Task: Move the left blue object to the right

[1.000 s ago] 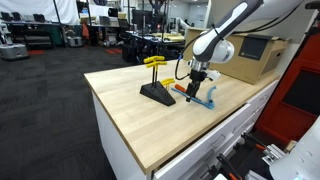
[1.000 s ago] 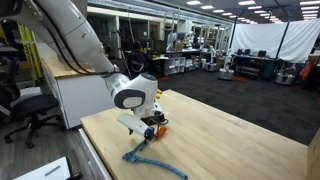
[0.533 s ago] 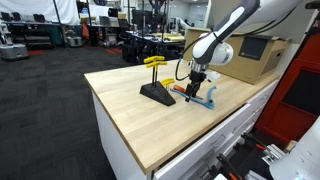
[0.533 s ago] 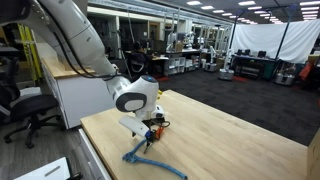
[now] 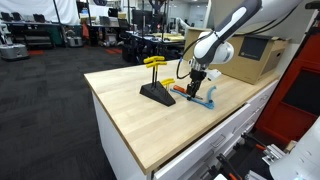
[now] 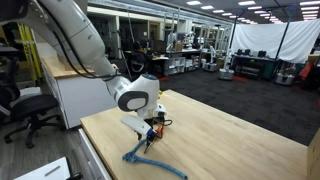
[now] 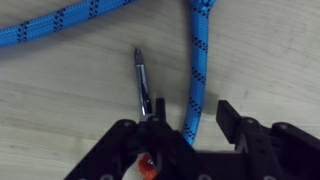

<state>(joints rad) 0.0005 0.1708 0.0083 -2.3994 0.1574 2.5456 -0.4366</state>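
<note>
My gripper (image 7: 193, 106) is open and low over the wooden table, its two black fingers either side of a strand of blue rope with black flecks (image 7: 198, 60). It also shows in both exterior views (image 5: 196, 90) (image 6: 148, 133). The rope lies on the table at the gripper (image 5: 207, 101) and trails toward the table's edge (image 6: 137, 155). An orange-handled screwdriver (image 7: 143, 80) lies just beside the rope, with its shaft by one finger and its handle under the gripper (image 5: 178, 89). No thin light-blue stick shows in any view.
A black wedge-shaped stand (image 5: 156, 94) with a yellow tool (image 5: 154, 61) on it sits on the table beside the gripper. A cardboard box (image 5: 255, 55) stands behind the arm. The table edge (image 6: 100, 150) is close to the rope.
The gripper has sunk very slightly toward the table. The rope and the screwdriver have not moved.
</note>
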